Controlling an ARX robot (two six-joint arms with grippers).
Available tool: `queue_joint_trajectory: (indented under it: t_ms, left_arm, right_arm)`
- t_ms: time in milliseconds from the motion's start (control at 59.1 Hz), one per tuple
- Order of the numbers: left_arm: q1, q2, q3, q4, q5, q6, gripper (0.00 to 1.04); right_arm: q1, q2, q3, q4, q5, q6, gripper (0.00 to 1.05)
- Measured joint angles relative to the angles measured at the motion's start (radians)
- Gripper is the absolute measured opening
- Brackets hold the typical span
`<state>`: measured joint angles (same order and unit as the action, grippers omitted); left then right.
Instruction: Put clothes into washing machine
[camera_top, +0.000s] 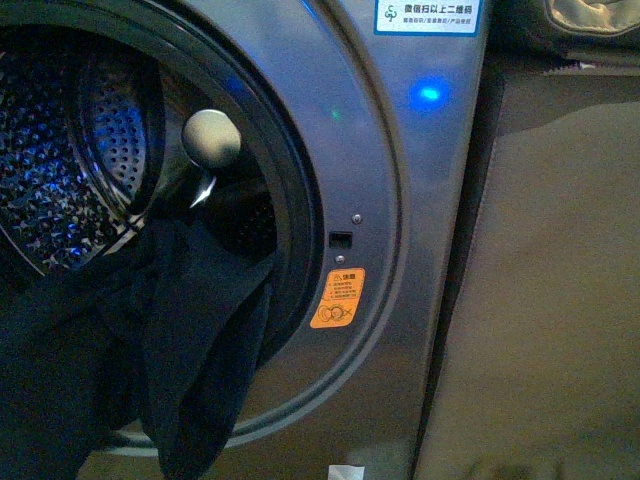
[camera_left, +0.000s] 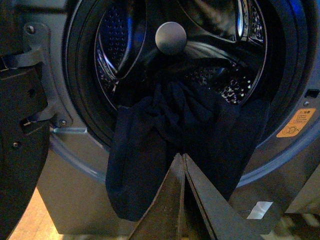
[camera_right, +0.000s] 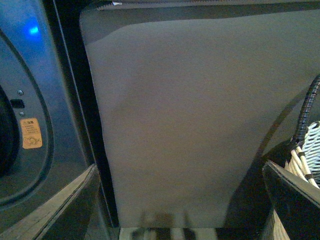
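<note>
The grey washing machine (camera_top: 420, 180) has its round mouth open, showing the perforated steel drum (camera_top: 60, 180). Dark navy clothes (camera_top: 190, 350) hang half out over the lower rim of the mouth, the rest lying inside. In the left wrist view the same clothes (camera_left: 170, 145) drape over the rim and down the front. My left gripper (camera_left: 182, 156) is shut, its tips pressed together just in front of the hanging fabric, with nothing seen between them. My right gripper (camera_right: 180, 195) is open and faces the beige cabinet, away from the clothes. Neither arm shows in the front view.
A beige flat-fronted cabinet (camera_right: 200, 120) stands right of the machine. The open door and its hinge (camera_left: 25, 115) sit on the machine's other side. An orange sticker (camera_top: 337, 298) and a blue light (camera_top: 429, 94) mark the front panel. A white wicker basket (camera_right: 307, 155) is beside the right gripper.
</note>
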<state>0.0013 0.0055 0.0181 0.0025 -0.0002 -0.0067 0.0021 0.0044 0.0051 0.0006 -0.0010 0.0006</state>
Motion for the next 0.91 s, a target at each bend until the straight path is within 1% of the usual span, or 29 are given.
queue_joint_trajectory:
  t_ms: [457,474,491,525,711,762,813,880,914]
  left_arm:
    - [0.0,0.0,0.0,0.0,0.0,0.0,0.04]
    - [0.0,0.0,0.0,0.0,0.0,0.0,0.06]
    - [0.0,0.0,0.0,0.0,0.0,0.0,0.12]
    - [0.0,0.0,0.0,0.0,0.0,0.0,0.17]
    - [0.0,0.0,0.0,0.0,0.0,0.0,0.51]
    - [0.0,0.0,0.0,0.0,0.0,0.0,0.58]
    - [0.0,0.0,0.0,0.0,0.0,0.0,0.69]
    - [0.0,0.0,0.0,0.0,0.0,0.0,0.79]
    - [0.0,0.0,0.0,0.0,0.0,0.0,0.87]
  right_arm:
    - [0.0,0.0,0.0,0.0,0.0,0.0,0.97]
    - [0.0,0.0,0.0,0.0,0.0,0.0,0.97]
    - [0.0,0.0,0.0,0.0,0.0,0.0,0.97]
    - [0.0,0.0,0.0,0.0,0.0,0.0,0.97]
    - [0.0,0.0,0.0,0.0,0.0,0.0,0.97]
    - [0.0,0.0,0.0,0.0,0.0,0.0,0.97]
    - [0.0,0.0,0.0,0.0,0.0,0.0,0.97]
    - [0.0,0.0,0.0,0.0,0.0,0.0,0.97]
    - [0.0,0.0,0.0,0.0,0.0,0.0,0.97]
